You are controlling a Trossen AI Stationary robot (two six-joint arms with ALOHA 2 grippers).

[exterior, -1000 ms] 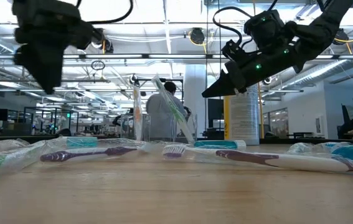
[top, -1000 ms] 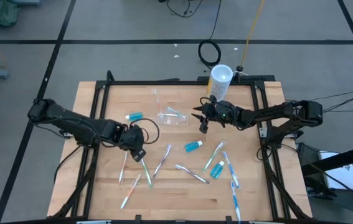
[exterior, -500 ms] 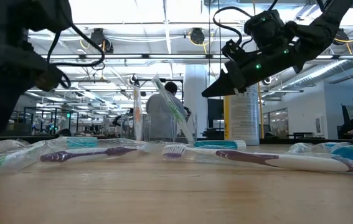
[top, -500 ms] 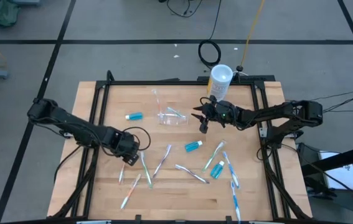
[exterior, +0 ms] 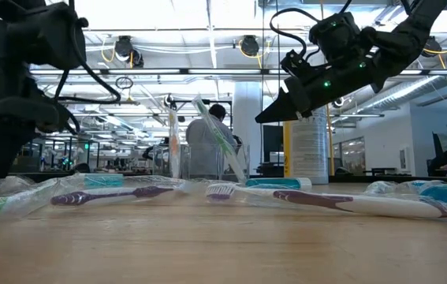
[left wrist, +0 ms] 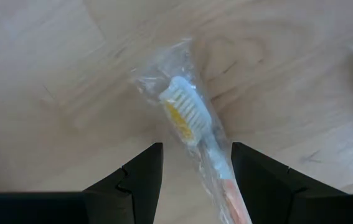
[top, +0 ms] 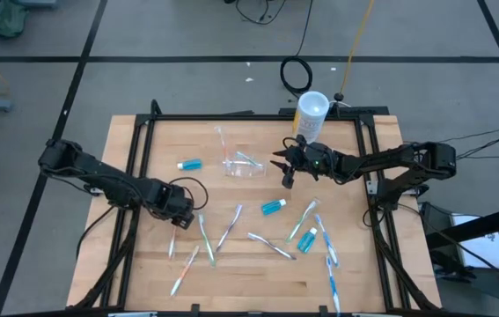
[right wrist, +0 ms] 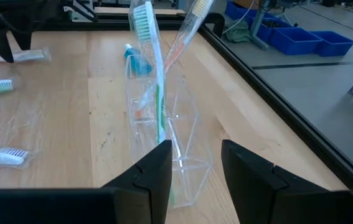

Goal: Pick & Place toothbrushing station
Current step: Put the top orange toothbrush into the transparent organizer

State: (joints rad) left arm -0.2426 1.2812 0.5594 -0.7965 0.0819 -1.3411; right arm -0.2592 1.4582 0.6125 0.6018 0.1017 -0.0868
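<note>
Left dark six-joint arm reaching low across table's left half, its black two-finger hand (top: 181,211) pointing down, fingers (left wrist: 137,177) spread apart. Right dark arm stretching inward, hand (top: 286,173) hovering raised, fingers (right wrist: 153,169) parted, gripping nothing.

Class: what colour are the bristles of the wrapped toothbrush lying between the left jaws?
White with a yellow centre on the toothbrush; its handle looks orange. The left wrist view shows it best.

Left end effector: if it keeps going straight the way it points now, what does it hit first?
Most likely the wrapped orange-handled toothbrush. In the left wrist view it lies between the open fingers of the left end effector, on the wooden table. How far off it is cannot be judged.
</note>
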